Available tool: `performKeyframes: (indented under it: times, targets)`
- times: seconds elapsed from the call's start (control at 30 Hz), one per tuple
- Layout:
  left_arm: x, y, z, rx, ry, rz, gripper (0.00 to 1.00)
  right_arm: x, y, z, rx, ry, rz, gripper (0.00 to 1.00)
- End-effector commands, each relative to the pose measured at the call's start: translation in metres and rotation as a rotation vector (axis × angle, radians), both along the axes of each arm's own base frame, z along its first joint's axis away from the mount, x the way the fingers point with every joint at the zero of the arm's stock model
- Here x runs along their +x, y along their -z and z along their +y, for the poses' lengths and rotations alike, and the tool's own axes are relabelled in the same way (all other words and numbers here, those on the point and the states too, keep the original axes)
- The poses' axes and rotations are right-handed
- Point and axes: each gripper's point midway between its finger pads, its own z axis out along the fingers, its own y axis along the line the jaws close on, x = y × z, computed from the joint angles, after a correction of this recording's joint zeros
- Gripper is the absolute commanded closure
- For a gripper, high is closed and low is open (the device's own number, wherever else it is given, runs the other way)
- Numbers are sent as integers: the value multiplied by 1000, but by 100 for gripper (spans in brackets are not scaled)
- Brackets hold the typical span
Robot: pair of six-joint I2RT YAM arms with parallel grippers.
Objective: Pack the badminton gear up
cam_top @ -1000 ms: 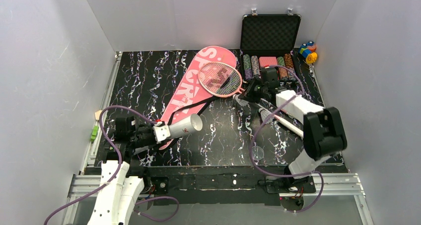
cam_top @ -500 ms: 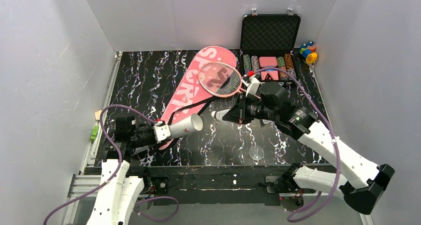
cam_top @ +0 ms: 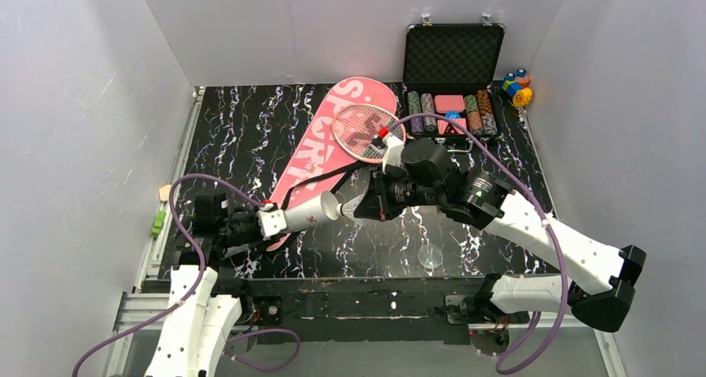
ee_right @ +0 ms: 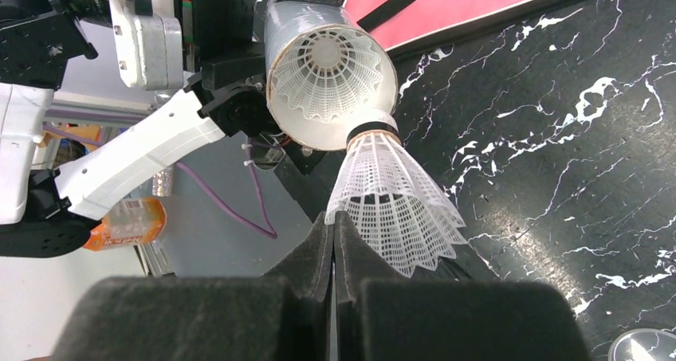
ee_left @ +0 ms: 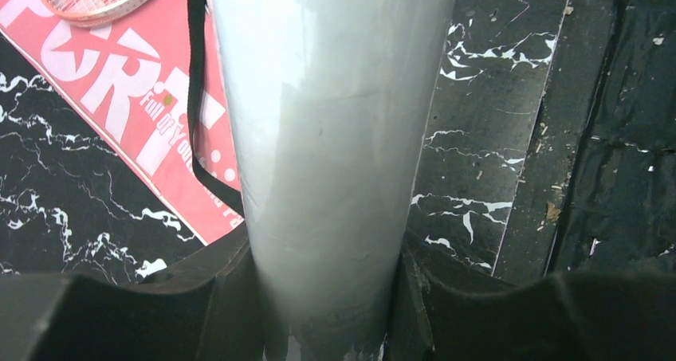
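Note:
My left gripper (cam_top: 266, 222) is shut on the closed end of the white tube (cam_top: 304, 214), which is tilted with its open mouth raised and facing right. In the left wrist view the tube (ee_left: 327, 138) fills the gap between the jaws (ee_left: 327, 297). My right gripper (cam_top: 372, 204) is shut on the skirt edge of a white shuttlecock (cam_top: 354, 207). Seen from the right wrist, that shuttlecock (ee_right: 394, 202) has its cork end at the lower rim of the tube mouth (ee_right: 331, 86), pinched by the gripper (ee_right: 334, 217). Another shuttlecock (ee_right: 327, 62) sits inside the tube. The pink SPORT bag (cam_top: 329, 148) lies behind, a red-framed racket (cam_top: 366, 131) on it.
An open black case of poker chips (cam_top: 454, 57) stands at the back right, with small coloured toy blocks (cam_top: 516, 86) beside it. A clear round lid (cam_top: 430, 256) lies near the table's front edge. The bag's black strap (cam_top: 320, 181) trails toward the tube.
The right arm has swung left across the table, carrying the shuttlecock up to the tube's mouth. The left arm and the tube have stayed put.

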Motion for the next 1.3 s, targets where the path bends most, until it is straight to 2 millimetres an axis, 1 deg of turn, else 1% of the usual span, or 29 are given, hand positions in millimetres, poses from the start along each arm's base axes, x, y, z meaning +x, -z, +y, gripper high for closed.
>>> performKeyframes:
  times: [0.0, 0.2, 0.33, 0.43, 0.63, 0.7, 0.8, 0.93, 1.0, 1.13, 1.27]
  targets:
    - [-14, 7, -6, -30, 27, 65, 92, 9, -29, 13, 62, -4, -81, 99]
    - [-16, 7, -7, -31, 44, 60, 92, 12, -31, 24, 62, -21, -89, 99]
    - [-17, 8, -6, -23, 45, 58, 92, 13, -34, 27, 63, -32, -94, 99]
    - [-17, 7, -7, -25, 51, 53, 92, 9, -36, 31, 71, -57, -84, 99]
    - [-17, 6, -7, -30, 53, 56, 92, 2, -22, 43, 48, -93, -49, 99]
    - [-17, 7, -7, -31, 52, 56, 93, 1, -16, 46, 42, -93, -36, 99]
    - [-18, 5, -8, -38, 57, 51, 93, 3, -13, 48, 47, -82, -31, 99]
    - [-19, 2, -9, -45, 58, 52, 92, 7, -17, 54, 80, -60, -35, 80]
    - [-19, 3, -9, -43, 56, 52, 93, 7, -20, 57, 106, -60, -39, 72]
    - [-20, 4, -9, -42, 54, 55, 93, 8, -30, 58, 144, -59, -53, 63]
    - [-19, 3, -9, -42, 53, 55, 93, 9, -36, 47, 151, -27, -77, 56]
